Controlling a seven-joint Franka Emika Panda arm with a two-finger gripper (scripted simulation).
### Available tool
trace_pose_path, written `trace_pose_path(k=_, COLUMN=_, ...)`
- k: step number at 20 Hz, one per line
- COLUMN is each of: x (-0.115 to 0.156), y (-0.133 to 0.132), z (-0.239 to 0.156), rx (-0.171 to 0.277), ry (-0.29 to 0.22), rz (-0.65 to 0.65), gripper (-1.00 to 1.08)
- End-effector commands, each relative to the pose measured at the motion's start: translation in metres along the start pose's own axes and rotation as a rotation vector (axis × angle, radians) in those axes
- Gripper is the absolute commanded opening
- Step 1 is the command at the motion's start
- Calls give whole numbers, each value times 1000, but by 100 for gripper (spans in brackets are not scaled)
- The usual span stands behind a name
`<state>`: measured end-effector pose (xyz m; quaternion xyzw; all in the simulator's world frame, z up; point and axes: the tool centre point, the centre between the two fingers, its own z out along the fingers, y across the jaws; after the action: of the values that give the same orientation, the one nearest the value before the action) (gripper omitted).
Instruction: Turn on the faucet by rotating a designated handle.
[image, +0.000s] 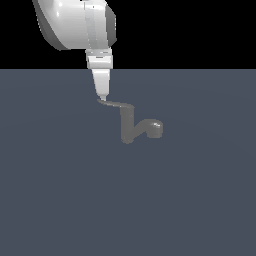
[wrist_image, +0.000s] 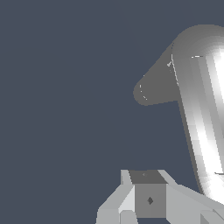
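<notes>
At the exterior view's left, the large white robot arm (image: 75, 22) comes down from the top of the picture and narrows to its pale, tapered gripper (image: 102, 95), whose tip meets the pointed outer end of the thin, flat, slightly curved grey lever, the handle (image: 114, 104). The tip appears to touch the lever or sit just on top of it, but the view is side-on and the fingers merge into a single wedge, so I cannot tell whether the jaws are spread, closed, or pinching the lever. Moving towards the exterior view's right, the handle runs across to the top of the small dull grey metal-looking faucet (image: 128, 127), an upright cylindrical post standing on the flat slate-blue floor (image: 60, 200). Further right again, the short bent spout (image: 150, 127) leaves the post and ends in a rounded knob. In the wrist view, pale angular gripper parts fill the lower edge, and a brightly lit grey cylinder with a stubby rounded arm rises close beside them; which part of the faucet this is I cannot say with confidence. As for progress, I judge that the approach is done: the tool is at the far end of the lever, the best place for leverage. The turning itself seems to remain, since nothing shows water or an opened position, and how far the lever must swing about the post cannot be read here.
</notes>
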<state>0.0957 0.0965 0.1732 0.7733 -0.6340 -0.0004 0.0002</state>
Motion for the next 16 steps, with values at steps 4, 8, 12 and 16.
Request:
trace_pose_path(k=4, x=-2, y=13, z=0, rx=0, ry=0, rz=0, gripper=-100)
trace_pose_path(k=8, x=-4, y=23, z=0, rx=0, ry=0, rz=0, gripper=-100)
trace_pose_path(k=12, x=-6, y=33, z=0, rx=0, ry=0, rz=0, gripper=-100)
trace_pose_path(k=16, x=-8, y=43, z=0, rx=1, ry=0, rz=0, gripper=-100)
